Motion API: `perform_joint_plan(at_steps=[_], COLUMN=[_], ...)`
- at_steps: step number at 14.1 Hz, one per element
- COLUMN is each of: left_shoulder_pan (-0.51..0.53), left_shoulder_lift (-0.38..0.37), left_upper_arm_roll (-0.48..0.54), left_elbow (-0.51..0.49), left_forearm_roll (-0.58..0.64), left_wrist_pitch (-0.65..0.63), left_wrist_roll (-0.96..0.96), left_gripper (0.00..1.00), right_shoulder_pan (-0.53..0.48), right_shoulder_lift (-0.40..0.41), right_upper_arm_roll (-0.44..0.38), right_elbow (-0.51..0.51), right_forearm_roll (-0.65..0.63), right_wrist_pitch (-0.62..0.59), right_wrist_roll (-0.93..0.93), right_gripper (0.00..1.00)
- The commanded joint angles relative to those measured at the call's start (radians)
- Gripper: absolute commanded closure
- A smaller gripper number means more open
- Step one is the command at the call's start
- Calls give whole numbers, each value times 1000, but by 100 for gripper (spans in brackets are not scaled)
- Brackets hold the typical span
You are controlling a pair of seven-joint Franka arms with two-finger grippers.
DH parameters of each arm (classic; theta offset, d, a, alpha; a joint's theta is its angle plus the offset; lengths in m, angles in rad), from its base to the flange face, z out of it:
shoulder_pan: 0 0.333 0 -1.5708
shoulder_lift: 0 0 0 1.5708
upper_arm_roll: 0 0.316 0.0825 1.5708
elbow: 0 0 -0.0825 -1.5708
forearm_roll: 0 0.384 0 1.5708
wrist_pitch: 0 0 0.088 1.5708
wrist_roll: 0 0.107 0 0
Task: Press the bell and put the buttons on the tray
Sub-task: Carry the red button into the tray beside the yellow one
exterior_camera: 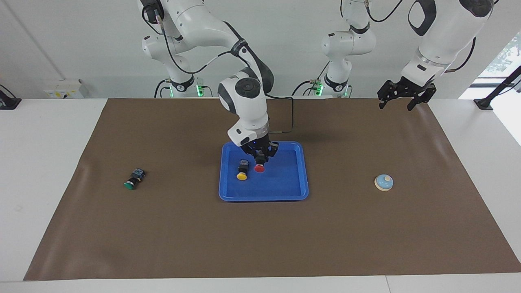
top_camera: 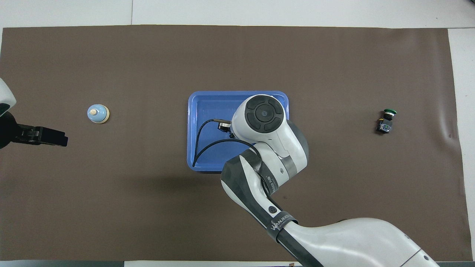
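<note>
Right gripper [exterior_camera: 260, 158] over blue tray [exterior_camera: 291, 191], squeezed tight on red button [exterior_camera: 259, 167]. Yellow button [exterior_camera: 242, 171] in tray, just beside. Go down slow, let go only when low, don't bump yellow one. Green button [exterior_camera: 133, 180] sits on mat toward right arm's end. Left gripper [exterior_camera: 403, 97] waits wide open, empty. Bell [exterior_camera: 384, 182] toward left arm's end.

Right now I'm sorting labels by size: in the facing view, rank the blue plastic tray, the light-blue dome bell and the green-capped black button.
1. blue plastic tray, by far the largest
2. and 3. light-blue dome bell and green-capped black button: they look alike, so I won't rank them.
</note>
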Motion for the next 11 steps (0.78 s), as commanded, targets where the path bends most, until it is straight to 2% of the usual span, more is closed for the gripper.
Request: perform_joint_plan(at_steps=[1, 4, 7, 9, 11], left_shoulder_pan=[12, 12, 12, 12, 12], left_shoulder_lift=[-26, -28, -28, -28, -28], left_upper_arm_roll=[-2, -2, -2, -2, -2], left_elbow=[-29, -32, -33, -32, -32], left_forearm_roll=[13, 13, 13, 13, 13], left_wrist_pitch=[20, 23, 23, 24, 24], left_wrist_roll=[19, 19, 19, 19, 21], left_gripper=[0, 0, 0, 0, 0], right_shoulder_pan=[2, 0, 0, 2, 0], right_shoulder_lift=[34, 46, 40, 35, 34], right_upper_arm_roll=[-3, -3, -3, -3, -3], right_elbow=[-8, -22, -87, -106, -114], right_forearm_roll=[10, 2, 2, 2, 2], right_wrist_pitch=[52, 73, 151, 157, 158], right_wrist_roll=[6, 0, -4, -6, -6], right_gripper=[100, 100, 100, 100, 90])
